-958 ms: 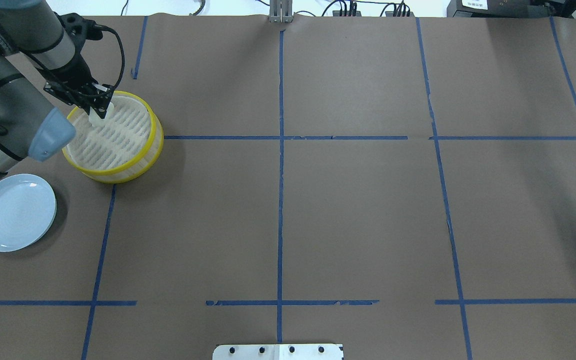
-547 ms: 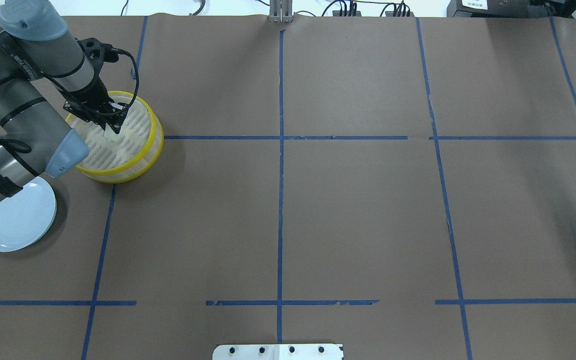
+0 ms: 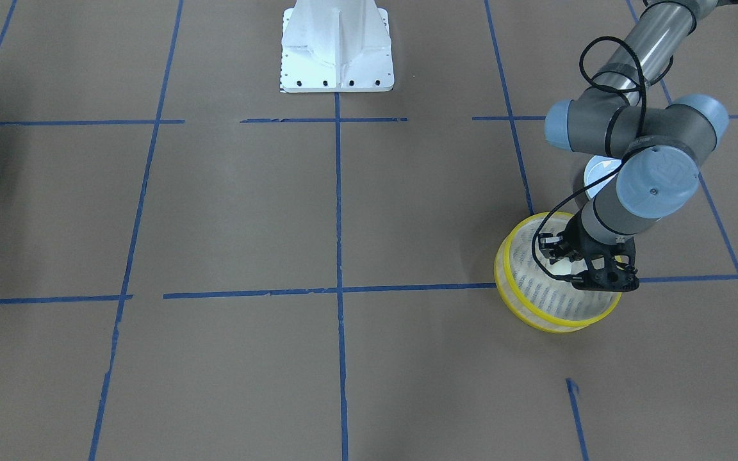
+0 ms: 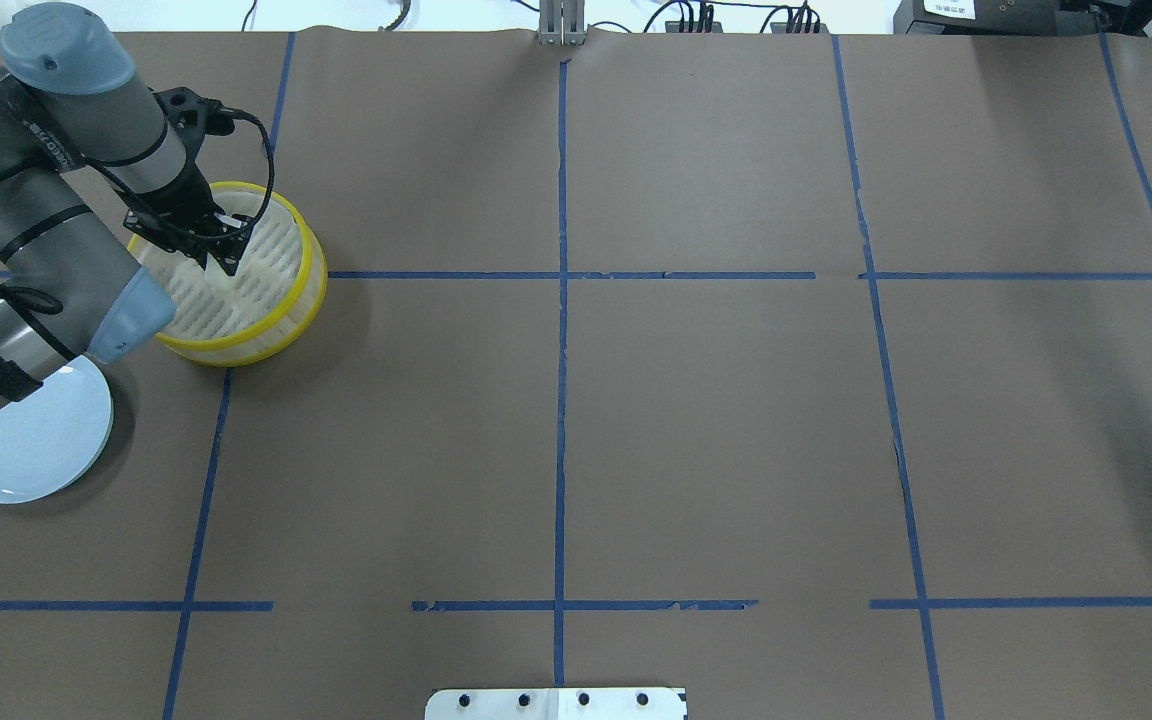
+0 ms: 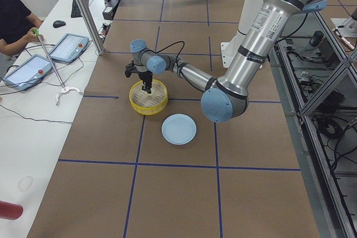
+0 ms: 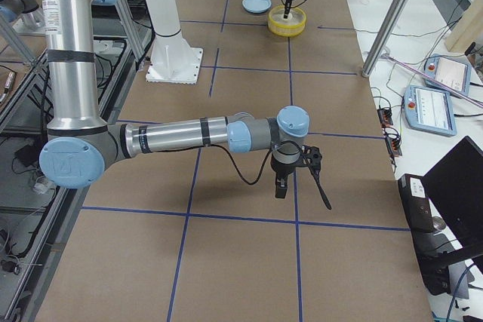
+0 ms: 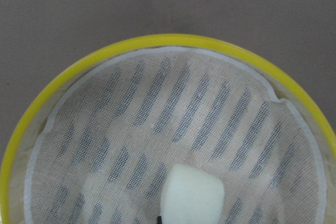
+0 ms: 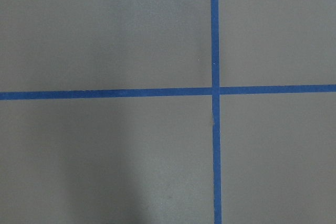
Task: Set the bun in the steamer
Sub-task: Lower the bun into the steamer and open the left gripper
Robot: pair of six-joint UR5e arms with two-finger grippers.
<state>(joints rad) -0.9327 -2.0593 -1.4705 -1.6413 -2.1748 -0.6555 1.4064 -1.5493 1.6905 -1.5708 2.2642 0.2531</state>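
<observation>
Down inside the steamer (image 7: 173, 41), the left gripper (image 4: 223, 258) looks pinched shut on the bun (image 7: 191, 195), holding it low over the mesh floor (image 7: 157, 124). That bun reads as soft, light and easily dented, so squeeze it gently across its flatter sides. Far off hovers the right gripper (image 6: 281, 185); whether it is open or closed, I cannot tell

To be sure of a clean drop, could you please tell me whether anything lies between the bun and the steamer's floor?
A thin cloth does: the bun, held in the left claw, hangs inside the steamer, over its cloth-lined floor.
</observation>
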